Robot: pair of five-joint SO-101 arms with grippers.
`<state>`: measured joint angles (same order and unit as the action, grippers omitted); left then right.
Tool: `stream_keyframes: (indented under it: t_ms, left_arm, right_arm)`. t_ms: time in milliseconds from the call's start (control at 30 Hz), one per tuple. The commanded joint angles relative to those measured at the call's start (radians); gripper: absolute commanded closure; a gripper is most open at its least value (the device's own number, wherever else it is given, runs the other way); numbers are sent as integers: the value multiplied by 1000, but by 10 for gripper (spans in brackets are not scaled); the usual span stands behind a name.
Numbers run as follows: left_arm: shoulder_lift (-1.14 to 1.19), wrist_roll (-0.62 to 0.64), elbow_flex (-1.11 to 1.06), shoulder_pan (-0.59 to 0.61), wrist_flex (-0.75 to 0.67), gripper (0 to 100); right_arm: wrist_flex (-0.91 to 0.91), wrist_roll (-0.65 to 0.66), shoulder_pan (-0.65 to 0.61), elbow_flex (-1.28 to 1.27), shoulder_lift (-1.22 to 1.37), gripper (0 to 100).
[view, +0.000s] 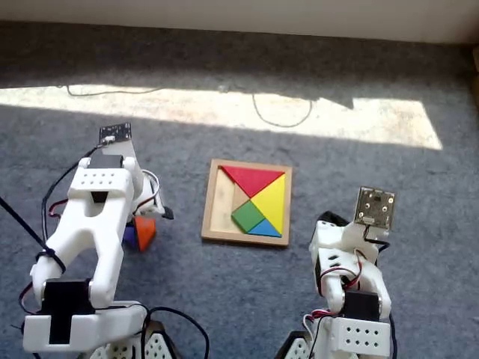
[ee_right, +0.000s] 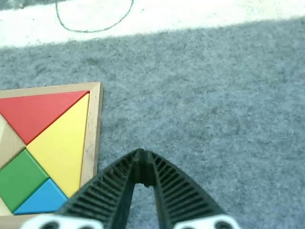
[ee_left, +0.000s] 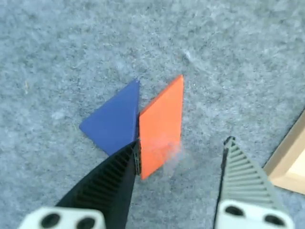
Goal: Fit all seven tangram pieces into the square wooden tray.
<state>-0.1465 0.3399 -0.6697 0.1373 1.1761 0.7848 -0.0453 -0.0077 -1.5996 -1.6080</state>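
Left end effector [ee_left: 182,144] is hovering low over the grey carpeted worktop [view: 419,187] with its jaws spread wide and nothing held. The orange parallelogram [ee_left: 161,126] is lying flat between them, its near corner touching or almost touching the black finger [ee_left: 112,183], while the grey finger [ee_left: 238,171] is standing clear of its other side. The parallelogram's long axis is running away from the wrist, roughly in line with the fingers, so a closing motion would probably be squeezing it across its short width. The dark blue triangle [ee_left: 114,121] is lying edge to edge against the parallelogram's left side, just outside the black finger.

The square wooden tray [view: 207,202] is lying well apart from these two pieces, toward the right arm's side. It is already holding the red triangle [view: 251,179], yellow triangle [view: 273,202], green square [view: 247,215] and light blue triangle [view: 266,229]. Its remaining portion, nearest the left arm, is showing pale wood; whether an uncoloured piece is sitting there cannot be told.

Right end effector [ee_right: 141,156] is resting beside the tray's opposite edge, jaws pressed together and carrying nothing. The left arm is by far the nearer to both loose pieces, so the pick is likely falling to it.
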Motion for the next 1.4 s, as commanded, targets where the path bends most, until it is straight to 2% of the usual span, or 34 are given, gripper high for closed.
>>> stream_keyframes:
  t_ms: [0,167,367,533,767,967,1067,1233,1367]
  left_arm:
    - [-7,2,-48,15,-104,745]
    - [-8,-5,-160,10,-298,795]
    - [-7,-5,-160,-30,-299,857]
    - [-8,-5,-159,-68,-305,994]
    - [-19,-5,-133,-108,-292,995]
    - [-19,0,50,-197,-132,995]
    - [-19,0,148,-274,-97,995]
    - [-8,0,239,-390,-117,995]
    - [-7,0,219,-438,-270,995]
  right_arm:
    - [-25,-9,4,51,-19,985]
    - [-25,-9,4,51,-19,985]
    - [-25,-9,4,51,-19,985]
    - [-25,-9,4,51,-19,985]
    - [-25,-9,4,51,-19,985]
    - [-25,-9,4,51,-19,985]
    - [-25,-9,4,51,-19,985]
    - [-25,-8,4,51,-19,985]
    - [-25,-8,4,51,-19,985]
